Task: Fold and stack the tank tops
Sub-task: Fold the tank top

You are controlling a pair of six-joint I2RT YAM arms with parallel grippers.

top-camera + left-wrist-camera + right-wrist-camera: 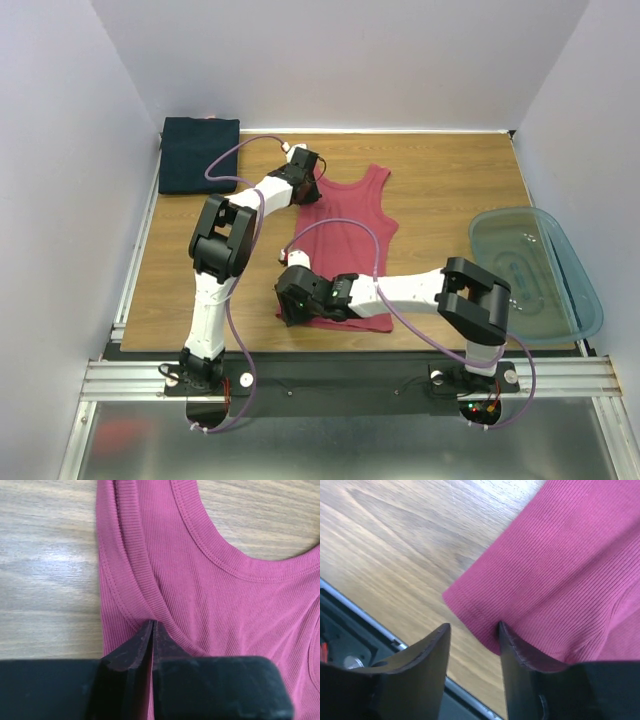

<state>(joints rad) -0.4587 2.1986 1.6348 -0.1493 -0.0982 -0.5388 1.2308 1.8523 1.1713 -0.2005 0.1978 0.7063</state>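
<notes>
The rose-red tank top [350, 235] lies flat in the middle of the table, straps toward the back. My left gripper [308, 187] is at its left shoulder strap; in the left wrist view the gripper [151, 625] is shut on the ribbed armhole edge of the tank top [210, 585]. My right gripper [287, 305] is at the near left hem corner; in the right wrist view the gripper [474, 630] is open, one finger on the hem of the tank top [560, 575], the other over bare wood. The dark navy tank top [198, 153] lies folded at the back left corner.
A translucent blue-green plastic tub [535, 272] sits at the right edge of the table. The metal rail [340, 380] runs along the near edge, also seen in the right wrist view [360, 625]. White walls close in the sides and back.
</notes>
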